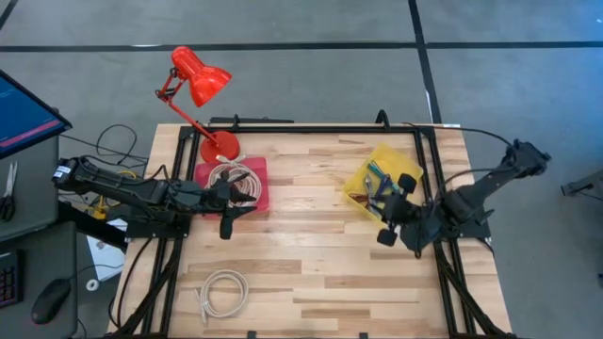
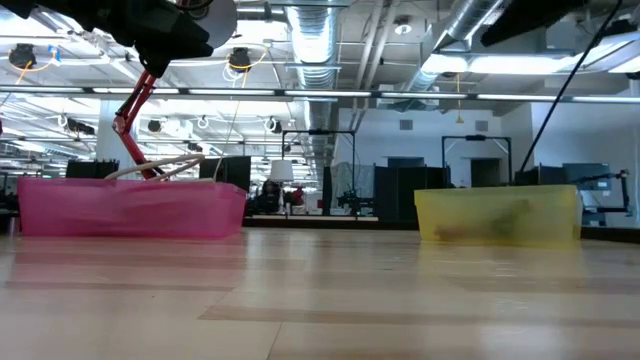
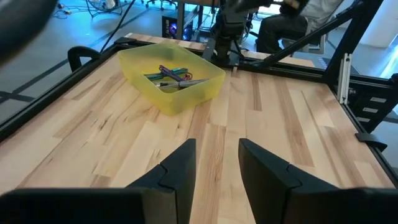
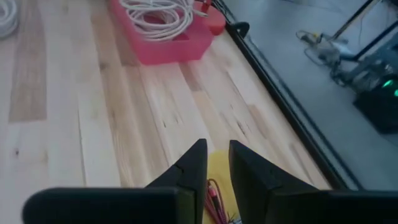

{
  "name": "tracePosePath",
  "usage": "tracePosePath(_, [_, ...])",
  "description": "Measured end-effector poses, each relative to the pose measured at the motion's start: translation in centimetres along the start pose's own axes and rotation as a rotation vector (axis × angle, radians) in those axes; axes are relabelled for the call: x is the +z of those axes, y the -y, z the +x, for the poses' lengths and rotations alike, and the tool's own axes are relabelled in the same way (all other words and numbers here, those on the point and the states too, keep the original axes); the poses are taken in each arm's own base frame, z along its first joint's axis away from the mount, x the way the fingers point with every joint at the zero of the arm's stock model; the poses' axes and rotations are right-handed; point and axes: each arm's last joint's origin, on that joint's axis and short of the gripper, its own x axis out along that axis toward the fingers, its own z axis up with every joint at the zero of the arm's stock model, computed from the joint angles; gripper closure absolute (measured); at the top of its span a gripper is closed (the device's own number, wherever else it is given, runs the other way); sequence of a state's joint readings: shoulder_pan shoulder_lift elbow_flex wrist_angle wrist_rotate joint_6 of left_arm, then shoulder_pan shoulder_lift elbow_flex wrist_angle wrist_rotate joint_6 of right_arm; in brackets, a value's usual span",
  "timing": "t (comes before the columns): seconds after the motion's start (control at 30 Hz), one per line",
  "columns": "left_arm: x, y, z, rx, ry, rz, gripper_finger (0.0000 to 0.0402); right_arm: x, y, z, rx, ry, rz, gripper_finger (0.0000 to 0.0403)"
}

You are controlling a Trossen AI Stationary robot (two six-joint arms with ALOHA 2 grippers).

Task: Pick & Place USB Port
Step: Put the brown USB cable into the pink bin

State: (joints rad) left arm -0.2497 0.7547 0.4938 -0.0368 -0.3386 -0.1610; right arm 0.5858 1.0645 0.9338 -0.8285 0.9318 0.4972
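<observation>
Right gripper (image 1: pixel 396 209): I see it at the yellow bin's (image 1: pixel 361 178) near edge, fingers narrowly apart, nothing between them.
Left gripper (image 1: pixel 229 209): I have it beside the pink bin (image 1: pixel 259 195), jaws parted, empty.
USB cables (image 3: pixel 171 76): lying in the yellow bin.
White cable (image 1: pixel 222 291): coiled on the table (image 1: pixel 311 273), well apart from both bins.

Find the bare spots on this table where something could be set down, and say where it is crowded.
Free: the middle strip between the pink tray and yellow bin, and the front right of the white cable. Crowded: the left hand by the tray, the right hand at the bin.
</observation>
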Motion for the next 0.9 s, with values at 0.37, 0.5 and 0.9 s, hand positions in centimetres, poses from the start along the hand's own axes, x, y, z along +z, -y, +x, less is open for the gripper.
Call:
tracePosePath(0.37, [0.0,0.0,0.0,-0.004,-0.001,-0.013,0.0282,-5.8,-1.5,3.8,-0.063,0.036,0.046,0.0347])
tracePosePath(0.5, [0.0,0.1,0.0,-0.034,-0.006,-0.031,0.0282,-5.8,-2.2,5.3,0.09,0.126,0.055,0.0359])
tracePosePath(0.9, [0.1,0.1,0.0,-0.04,0.007,-0.058,0.0283,-5.0,-1.7,6.9,0.366,0.457,-0.037,0.0391])
